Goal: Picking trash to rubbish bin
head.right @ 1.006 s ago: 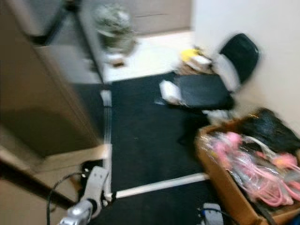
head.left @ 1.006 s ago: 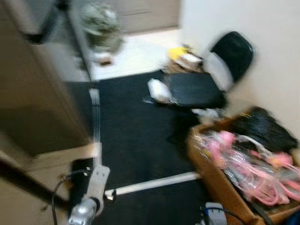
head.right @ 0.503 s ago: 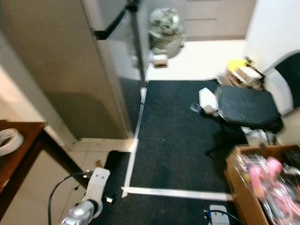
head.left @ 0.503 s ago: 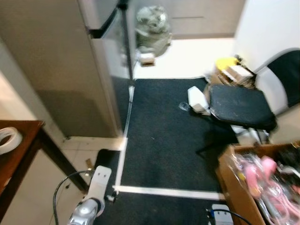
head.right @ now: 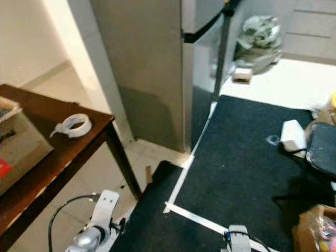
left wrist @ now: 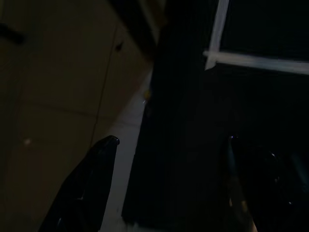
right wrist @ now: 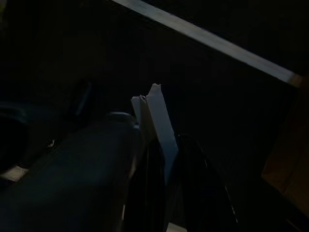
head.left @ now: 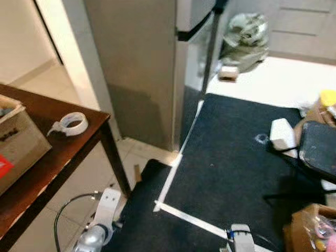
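Black mat [head.left: 236,173] edged with white tape covers the floor on the right; pale tiles lie left, under a dark wooden table [head.left: 63,152] bearing a tape roll [head.left: 71,123] and a box [head.left: 16,144]. Far off, a stuffed bag [head.left: 245,39] sits by the wall. The right gripper [right wrist: 161,145] hangs low over the mat, pinching a white paper scrap [right wrist: 157,118]. The left gripper [left wrist: 169,159] hangs spread wide, holding nothing, above the mat's edge.

Tape roll [head.left: 71,124] on table [head.left: 47,157] at left; fridge [head.left: 142,63] behind; mat [head.left: 236,173] right.
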{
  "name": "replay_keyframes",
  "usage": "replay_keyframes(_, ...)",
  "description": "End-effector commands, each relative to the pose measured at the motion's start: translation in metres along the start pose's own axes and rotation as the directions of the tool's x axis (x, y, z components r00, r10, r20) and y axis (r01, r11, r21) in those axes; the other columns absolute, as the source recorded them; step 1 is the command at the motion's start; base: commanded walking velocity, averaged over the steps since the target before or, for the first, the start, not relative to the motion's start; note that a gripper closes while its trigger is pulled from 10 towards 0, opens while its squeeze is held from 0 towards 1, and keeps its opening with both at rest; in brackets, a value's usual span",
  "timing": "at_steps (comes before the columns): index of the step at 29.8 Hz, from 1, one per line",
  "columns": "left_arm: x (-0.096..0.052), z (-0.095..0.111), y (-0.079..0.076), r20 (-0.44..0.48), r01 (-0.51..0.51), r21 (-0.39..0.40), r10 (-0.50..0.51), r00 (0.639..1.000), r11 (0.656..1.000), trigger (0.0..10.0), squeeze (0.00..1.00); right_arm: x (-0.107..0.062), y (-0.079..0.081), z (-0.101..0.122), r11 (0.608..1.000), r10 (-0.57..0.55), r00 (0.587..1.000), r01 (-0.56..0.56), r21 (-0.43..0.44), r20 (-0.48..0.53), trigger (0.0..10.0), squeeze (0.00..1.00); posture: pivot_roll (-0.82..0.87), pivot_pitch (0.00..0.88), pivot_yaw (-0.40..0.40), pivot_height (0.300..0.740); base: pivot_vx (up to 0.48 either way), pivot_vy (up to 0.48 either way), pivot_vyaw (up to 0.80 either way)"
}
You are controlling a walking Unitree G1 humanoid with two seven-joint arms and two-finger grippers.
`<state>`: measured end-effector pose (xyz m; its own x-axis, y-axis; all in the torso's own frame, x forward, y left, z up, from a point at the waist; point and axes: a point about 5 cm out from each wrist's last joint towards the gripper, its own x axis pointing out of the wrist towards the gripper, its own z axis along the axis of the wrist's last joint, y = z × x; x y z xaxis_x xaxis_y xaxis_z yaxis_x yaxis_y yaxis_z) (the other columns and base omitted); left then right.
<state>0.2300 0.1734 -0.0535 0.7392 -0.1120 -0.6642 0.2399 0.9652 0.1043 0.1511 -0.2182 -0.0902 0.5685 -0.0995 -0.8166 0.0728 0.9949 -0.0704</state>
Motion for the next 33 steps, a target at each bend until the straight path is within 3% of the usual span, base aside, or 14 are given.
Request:
replay_keyframes(1, -0.001, -0.005, -0.001, -0.028, 0.008, 0.011, -0.008, 1.000, 1.000, 10.0, 0.00, -0.001, 0.001, -0.005, 1.000, 0.005, 1.000, -0.005, -0.006, -0.020, 10.0, 0.00, 0.01, 0.094, 0.045, 0.740, 0.000, 0.000, 0.80)
replay_keyframes(7, -0.001, -0.010, -0.007, -0.061, 0.060, -0.030, -0.061, 0.996, 0.998, 10.0, 0.00, -0.001, 0.001, -0.005, 1.000, 0.009, 1.000, -0.010, -0.014, -0.022, 10.0, 0.00, 0.01, 0.094, 0.045, 0.740, 0.000, 0.000, 0.80)
replay_keyframes(13, -0.001, -0.015, -0.010, -0.113, 0.086, -0.014, -0.087, 0.990, 0.996, 10.0, 0.00, -0.001, 0.002, -0.005, 1.000, 0.013, 1.000, -0.014, -0.020, -0.023, 10.0, 0.00, 0.01, 0.094, 0.047, 0.740, 0.000, 0.000, 0.80)
replay_keyframes(33, -0.002, -0.018, -0.004, -0.139, 0.057, -0.041, -0.062, 0.988, 0.998, 10.0, 0.00, 0.000, 0.002, -0.004, 0.999, 0.017, 0.999, -0.018, -0.040, -0.035, 10.0, 0.00, 0.01, 0.116, 0.053, 0.740, 0.000, 0.000, 0.80)
